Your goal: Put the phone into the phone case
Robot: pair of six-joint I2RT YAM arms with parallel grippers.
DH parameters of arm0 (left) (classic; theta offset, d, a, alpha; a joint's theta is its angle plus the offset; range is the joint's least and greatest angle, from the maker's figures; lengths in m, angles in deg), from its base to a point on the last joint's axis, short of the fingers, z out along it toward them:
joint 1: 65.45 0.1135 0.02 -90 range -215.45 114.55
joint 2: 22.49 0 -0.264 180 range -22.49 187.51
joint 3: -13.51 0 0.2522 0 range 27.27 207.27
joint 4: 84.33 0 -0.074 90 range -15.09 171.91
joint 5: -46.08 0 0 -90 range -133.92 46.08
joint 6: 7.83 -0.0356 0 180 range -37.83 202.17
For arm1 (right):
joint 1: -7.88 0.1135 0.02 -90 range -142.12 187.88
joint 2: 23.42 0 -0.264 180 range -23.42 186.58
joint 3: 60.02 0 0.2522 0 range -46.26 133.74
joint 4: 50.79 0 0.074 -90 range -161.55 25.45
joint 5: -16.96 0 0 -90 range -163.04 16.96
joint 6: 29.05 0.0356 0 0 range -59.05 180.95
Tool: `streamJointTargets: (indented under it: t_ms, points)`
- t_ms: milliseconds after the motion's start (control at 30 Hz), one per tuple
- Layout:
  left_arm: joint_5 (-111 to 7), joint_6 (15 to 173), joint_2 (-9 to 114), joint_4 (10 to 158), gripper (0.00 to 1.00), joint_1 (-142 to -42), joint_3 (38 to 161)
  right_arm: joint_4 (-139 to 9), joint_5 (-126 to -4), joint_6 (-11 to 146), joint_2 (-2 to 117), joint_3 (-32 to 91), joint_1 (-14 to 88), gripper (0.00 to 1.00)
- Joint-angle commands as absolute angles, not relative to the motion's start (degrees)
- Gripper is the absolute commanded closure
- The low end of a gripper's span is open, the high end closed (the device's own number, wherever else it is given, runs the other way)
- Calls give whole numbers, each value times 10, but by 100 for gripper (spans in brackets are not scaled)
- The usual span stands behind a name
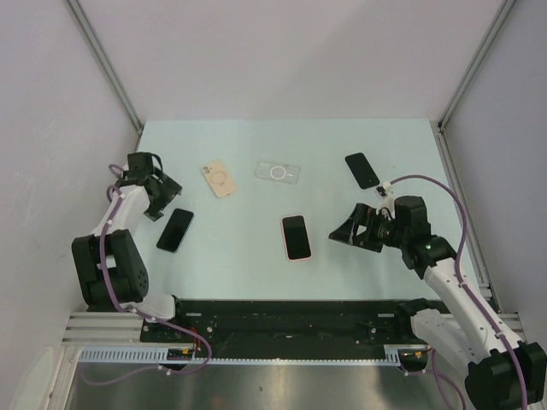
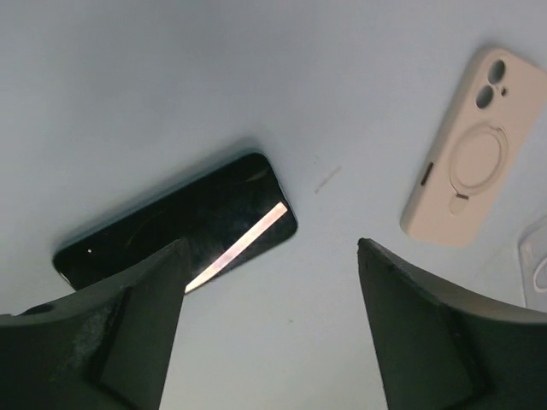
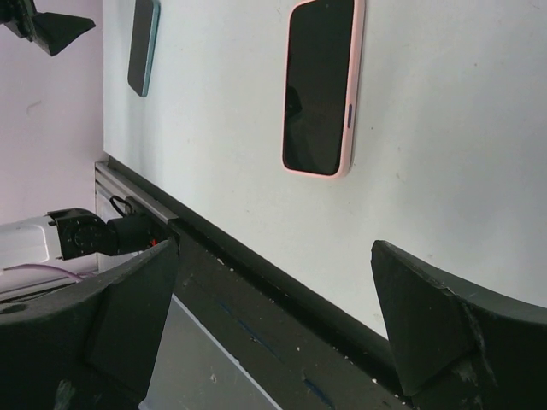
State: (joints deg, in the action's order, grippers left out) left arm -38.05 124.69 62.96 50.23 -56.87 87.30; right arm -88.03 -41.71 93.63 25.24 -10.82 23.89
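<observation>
Both spread: left hand (image 2: 272, 252) near bare phone (image 2: 171, 226); right hand (image 3: 273, 248) near pink case (image 3: 358, 68) holding phone (image 3: 318, 85).

A black phone (image 1: 175, 230) lies flat, apart from the beige phone case (image 1: 219, 179)

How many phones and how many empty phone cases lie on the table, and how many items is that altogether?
Phones: 3
Empty cases: 2
Total: 5
</observation>
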Motion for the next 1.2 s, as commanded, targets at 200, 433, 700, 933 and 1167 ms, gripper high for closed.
streamJointTargets:
  t_ms: [200, 433, 700, 933, 1167]
  points:
    - [-277, 1221, 722, 472, 28, -515, 947, -905, -417, 911, 209, -116, 237, 1]
    - [-298, 1224, 772, 463, 43, -498, 942, -898, -405, 907, 213, -116, 232, 1]
    - [-340, 1217, 797, 442, 42, -497, 922, -900, -404, 904, 214, -116, 225, 1]
    - [-425, 1220, 754, 477, 39, -502, 839, -899, -408, 897, 224, -116, 222, 1]
    - [-466, 1229, 675, 496, 33, -569, 766, -901, -406, 892, 227, -118, 220, 1]
